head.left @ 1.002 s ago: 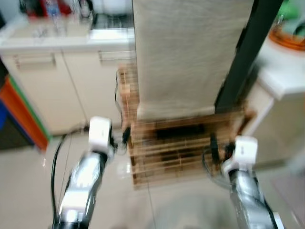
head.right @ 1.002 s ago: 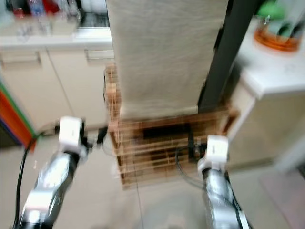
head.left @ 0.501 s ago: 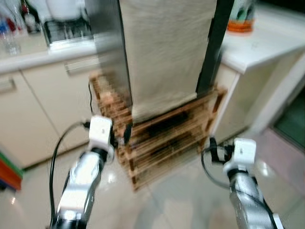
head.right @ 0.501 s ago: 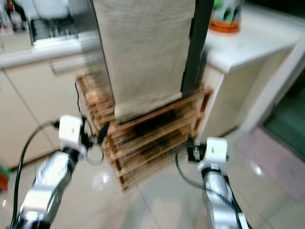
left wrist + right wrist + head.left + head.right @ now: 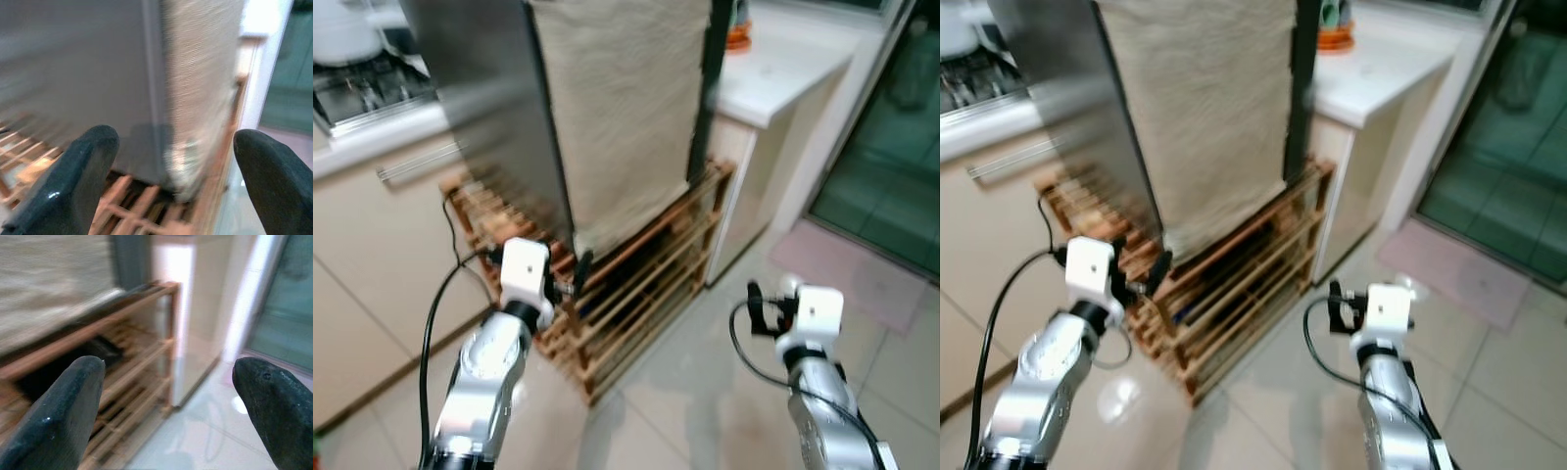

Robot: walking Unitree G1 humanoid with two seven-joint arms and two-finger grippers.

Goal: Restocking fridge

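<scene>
— Hovering empty: left hand (image 5: 570,277) and right hand (image 5: 1334,308), fingers spread, nothing carried. Progress?

— Judged barely begun; no goods picked up, fridge (image 5: 509,108) shut. It stands on a wooden rack (image 5: 636,284), cloth (image 5: 617,98) draped down its front.

— Surroundings?

— White surface (image 5: 783,64) beside it, orange item at its far edge; tiled floor (image 5: 705,392), mat (image 5: 862,274) by glass door.

Brushed grey metal on the fridge (image 5: 489,88) side, dull sheen; a coarse beige woven cloth (image 5: 617,98) hangs down its front. Slatted bare wood rack (image 5: 636,284) beneath. Glossy pale floor tiles (image 5: 695,392), smooth white counter (image 5: 783,69), shiny black gripper fingers (image 5: 73,191)
</scene>
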